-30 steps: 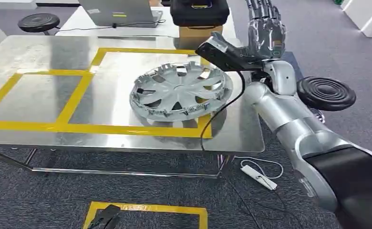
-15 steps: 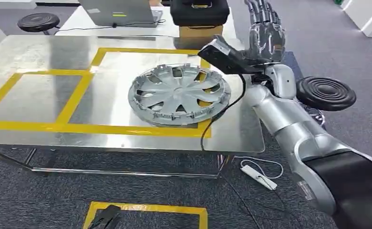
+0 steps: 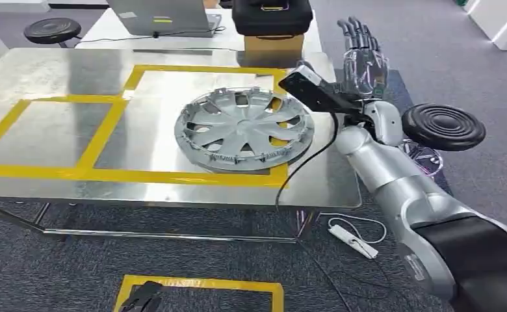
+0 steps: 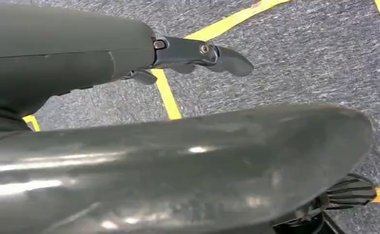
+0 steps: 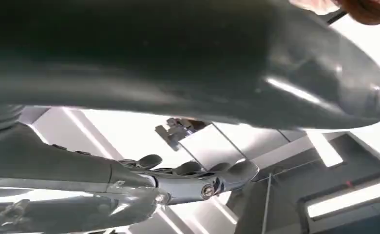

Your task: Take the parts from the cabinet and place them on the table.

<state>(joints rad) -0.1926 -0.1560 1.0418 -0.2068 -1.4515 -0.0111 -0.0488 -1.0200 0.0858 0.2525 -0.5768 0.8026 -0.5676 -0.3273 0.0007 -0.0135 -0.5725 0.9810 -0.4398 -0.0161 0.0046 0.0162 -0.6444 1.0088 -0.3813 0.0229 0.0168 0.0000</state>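
Head view. Right hand (image 3: 363, 62), fingers spread and upright, holding nothing, raised just beyond the right edge of the polished steel table (image 3: 56, 71). Silver multi-spoke plastic wheel cover (image 3: 244, 129) lies flat on the table inside the yellow tape rectangle (image 3: 192, 123). Left hand (image 4: 198, 53) hangs over carpet, fingers loosely extended, empty.

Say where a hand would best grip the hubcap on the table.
Probably the hubcap's outer rim on the side nearest the right hand: it lies flat on the steel table with that edge closest, and the spoke openings leave room for fingers.
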